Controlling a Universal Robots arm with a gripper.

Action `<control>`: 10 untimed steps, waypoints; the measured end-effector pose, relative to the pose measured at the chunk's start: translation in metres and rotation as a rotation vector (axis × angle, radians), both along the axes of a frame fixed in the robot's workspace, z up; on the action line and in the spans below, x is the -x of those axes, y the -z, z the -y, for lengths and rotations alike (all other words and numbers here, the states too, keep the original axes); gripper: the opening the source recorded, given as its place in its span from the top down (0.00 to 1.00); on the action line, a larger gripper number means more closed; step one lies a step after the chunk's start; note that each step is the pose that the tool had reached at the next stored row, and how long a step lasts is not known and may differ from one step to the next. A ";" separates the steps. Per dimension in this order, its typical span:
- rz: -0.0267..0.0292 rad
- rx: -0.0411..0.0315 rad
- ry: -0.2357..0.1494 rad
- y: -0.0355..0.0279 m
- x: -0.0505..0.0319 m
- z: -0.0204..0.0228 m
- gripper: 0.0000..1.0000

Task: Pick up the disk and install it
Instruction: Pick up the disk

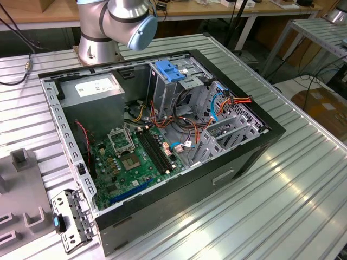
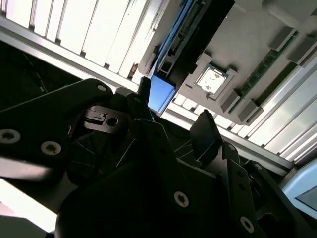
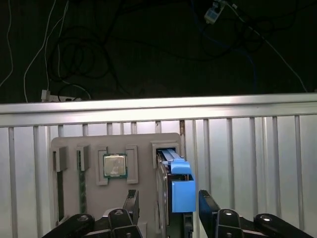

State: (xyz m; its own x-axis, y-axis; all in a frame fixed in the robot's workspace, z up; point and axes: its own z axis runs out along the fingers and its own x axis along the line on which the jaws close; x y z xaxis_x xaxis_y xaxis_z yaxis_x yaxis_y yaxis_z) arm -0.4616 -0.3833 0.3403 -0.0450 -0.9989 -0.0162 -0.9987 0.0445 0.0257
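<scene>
Ribbed aluminium tabletop (image 1: 303, 206) of bright extruded slats carries all items. Beyond its edge rail, in the first wrist view, is dark floor with loose cables (image 3: 64, 64).

Largest item is a black steel computer case (image 1: 162, 216), open-topped, at the centre of the exterior view. Inside it are a grey power-supply box (image 1: 92, 108) at 11 o'clock, a green motherboard (image 1: 133, 162) at 7 o'clock and a metal cage (image 1: 171, 73) with a light-blue plastic top at 12 o'clock. Beyond the case at 11 o'clock stands the arm base (image 1: 97, 46), smooth silver metal with a pale-blue cap.

A matt grey fixture plate (image 3: 143, 144) with rounded corners and raised slot blocks holds a square silver-lidded processor (image 3: 114, 166) and the disk (image 3: 174, 186).

The disk is a thin slab standing on edge in its slot. A silver metal flank lies beside a glossy blue plastic rail facing the camera. Its long axis runs parallel to the tabletop slats, one end toward the edge rail.

The black tool (image 3: 168, 201) has bolted links. Its fingers are apart, one on either side of the disk.
</scene>
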 end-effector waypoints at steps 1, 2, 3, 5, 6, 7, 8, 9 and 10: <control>-0.0001 -0.0003 0.000 0.0023 0.0000 -0.0007 0.40; -0.0002 -0.0008 0.000 0.0041 0.0000 -0.0014 0.40; 0.0000 -0.0017 0.000 0.0067 -0.0001 -0.0025 0.40; 0.0000 -0.0029 0.000 0.0097 0.0000 -0.0040 0.40; 0.0002 -0.0037 0.000 0.0114 0.0000 -0.0045 0.40; 0.0002 -0.0043 0.000 0.0127 0.0000 -0.0046 0.40; 0.0002 -0.0047 0.000 0.0138 0.0002 -0.0046 0.40; 0.0003 -0.0054 0.000 0.0151 0.0004 -0.0046 0.40; 0.0007 -0.0061 0.000 0.0159 0.0005 -0.0047 0.40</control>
State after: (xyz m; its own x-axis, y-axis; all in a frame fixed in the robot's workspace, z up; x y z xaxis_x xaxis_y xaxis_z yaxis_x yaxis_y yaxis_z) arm -0.4622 -0.3786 0.3244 -0.0448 -0.9987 -0.0223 -0.9987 0.0443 0.0253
